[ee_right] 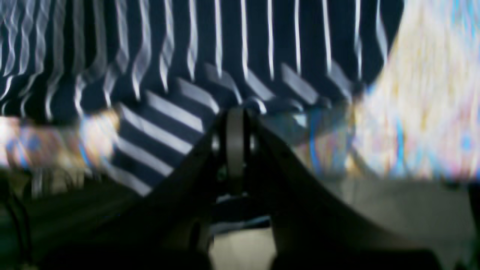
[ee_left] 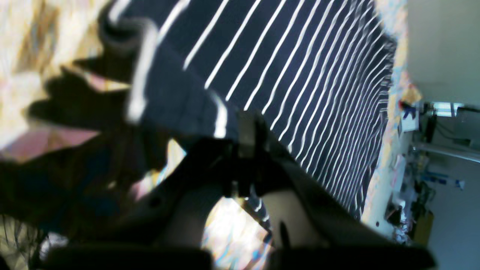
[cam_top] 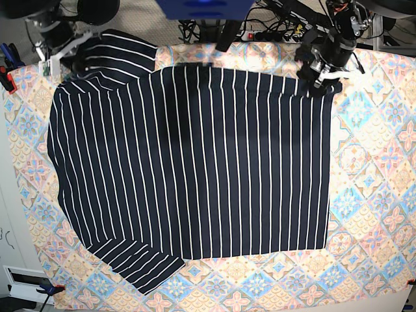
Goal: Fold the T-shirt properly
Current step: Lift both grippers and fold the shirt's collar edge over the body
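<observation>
**Op A:** Looking at the bench [cam_top: 380,195], I see the T-shirt [cam_top: 195,162] spread out with one side lifted, long axis running left-right in the base view, hem right.

**Op B:** I've got the left end effector [cam_top: 320,73] pinched shut on the hem corner, the right end effector [cam_top: 77,60] clamped by the near sleeve. First fold, I'd judge; next, carry that edge across evenly.
</observation>
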You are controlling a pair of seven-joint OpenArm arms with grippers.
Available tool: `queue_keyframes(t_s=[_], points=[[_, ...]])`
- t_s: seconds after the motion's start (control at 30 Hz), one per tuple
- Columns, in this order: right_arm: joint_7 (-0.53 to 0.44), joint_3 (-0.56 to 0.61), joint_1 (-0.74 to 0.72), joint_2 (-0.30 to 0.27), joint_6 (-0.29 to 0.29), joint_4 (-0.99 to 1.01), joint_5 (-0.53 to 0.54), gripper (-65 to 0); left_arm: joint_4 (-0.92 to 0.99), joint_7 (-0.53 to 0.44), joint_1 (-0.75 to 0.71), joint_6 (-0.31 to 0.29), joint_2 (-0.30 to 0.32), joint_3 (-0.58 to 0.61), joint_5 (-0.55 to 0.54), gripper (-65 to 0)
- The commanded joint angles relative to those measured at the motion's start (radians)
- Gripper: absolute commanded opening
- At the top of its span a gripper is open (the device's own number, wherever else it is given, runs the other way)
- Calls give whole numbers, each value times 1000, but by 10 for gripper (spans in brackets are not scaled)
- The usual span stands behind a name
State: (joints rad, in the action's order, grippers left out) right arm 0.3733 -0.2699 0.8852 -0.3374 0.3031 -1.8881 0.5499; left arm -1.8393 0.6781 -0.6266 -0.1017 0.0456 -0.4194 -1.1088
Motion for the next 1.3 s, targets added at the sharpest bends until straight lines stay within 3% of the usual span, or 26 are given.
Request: queue_keyframes(t_s=[0.0,0.13,0.53,0.93,1.27], points=[[-18,-6,-4,-10,0,-17,5,-646,-20,-10,14,-10,6,-12,-12,-650],[-3,-7,-82,-10,0,-17,5,-646,-20,-10,61,-10,6,-40,-11,-650],[211,-10,-384,-10,0,-15,5,-646,16,30,238,-11,6,-52,26,-650],[223,-12,-576,-12,0,31,3,-646,94,44,356,-14,6,-52,129,-650],[223,-1,-737,-68,0,212,3,-646,200,42,440,-14,18,-54,174,-650]])
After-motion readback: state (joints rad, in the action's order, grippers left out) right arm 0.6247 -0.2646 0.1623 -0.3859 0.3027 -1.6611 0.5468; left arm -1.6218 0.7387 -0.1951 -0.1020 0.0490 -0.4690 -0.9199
